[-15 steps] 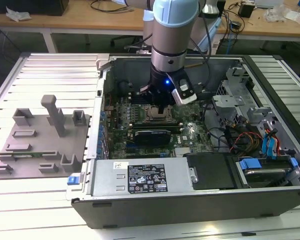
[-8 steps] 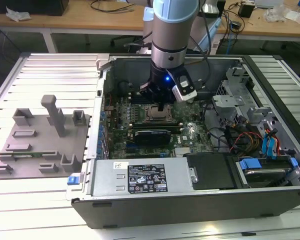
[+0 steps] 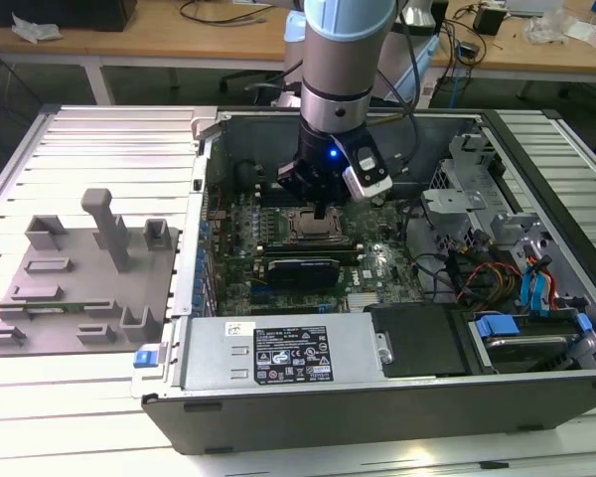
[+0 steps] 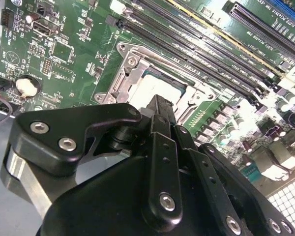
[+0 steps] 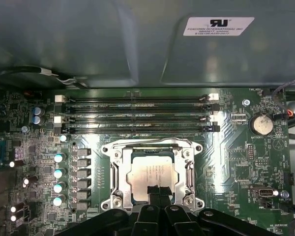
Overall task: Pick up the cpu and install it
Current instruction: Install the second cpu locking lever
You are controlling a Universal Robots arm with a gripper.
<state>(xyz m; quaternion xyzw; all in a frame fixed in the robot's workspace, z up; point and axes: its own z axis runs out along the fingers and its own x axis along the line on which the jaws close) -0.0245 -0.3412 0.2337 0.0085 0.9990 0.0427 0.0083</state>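
The cpu [image 5: 148, 169] is a small square chip with a silvery top plate. It lies flat inside the open metal socket frame [image 5: 117, 173] on the green motherboard, and it shows pale in the second wrist view [image 4: 155, 89]. My gripper [image 5: 157, 191] hangs straight over it, black fingers drawn together, their tips at the chip's edge nearest the wrist. Whether the tips touch the plate I cannot tell. In the exterior view my gripper [image 3: 321, 211] stands inside the open computer case, right above the cpu [image 3: 314, 227] in its socket.
Memory slots [image 5: 137, 115] run beside the socket, and a coin battery [image 5: 261, 124] sits nearby. A silver box with a white label [image 3: 278, 353] lines the case's near wall. Cables and drive cages [image 3: 497, 268] fill the exterior view's right. A grey fixture plate [image 3: 79, 288] lies outside the case.
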